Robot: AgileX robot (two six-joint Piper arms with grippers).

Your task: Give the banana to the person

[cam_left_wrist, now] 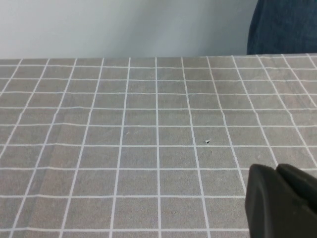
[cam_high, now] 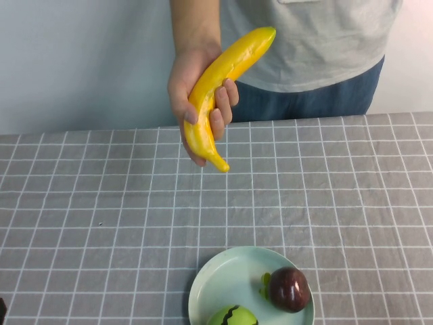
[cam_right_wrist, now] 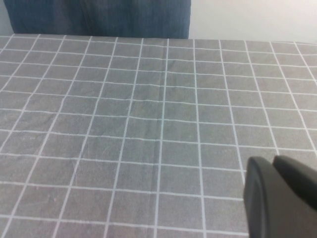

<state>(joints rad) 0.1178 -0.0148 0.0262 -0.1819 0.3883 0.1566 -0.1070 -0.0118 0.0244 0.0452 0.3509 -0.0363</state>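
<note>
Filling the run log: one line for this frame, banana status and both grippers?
banana: in person's hand, off table | left gripper: well above cloth, holding nothing | right gripper: well above cloth, holding nothing

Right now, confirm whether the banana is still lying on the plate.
No: the banana is gripped in the person's hand above the table, while the plate holds only two other fruits.

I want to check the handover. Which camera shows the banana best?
The high view: the banana shows whole, held in the person's hand above the table. Both wrist views show only tablecloth and jeans, no banana. The left hand and right hand are well above the table, holding nothing.
</note>
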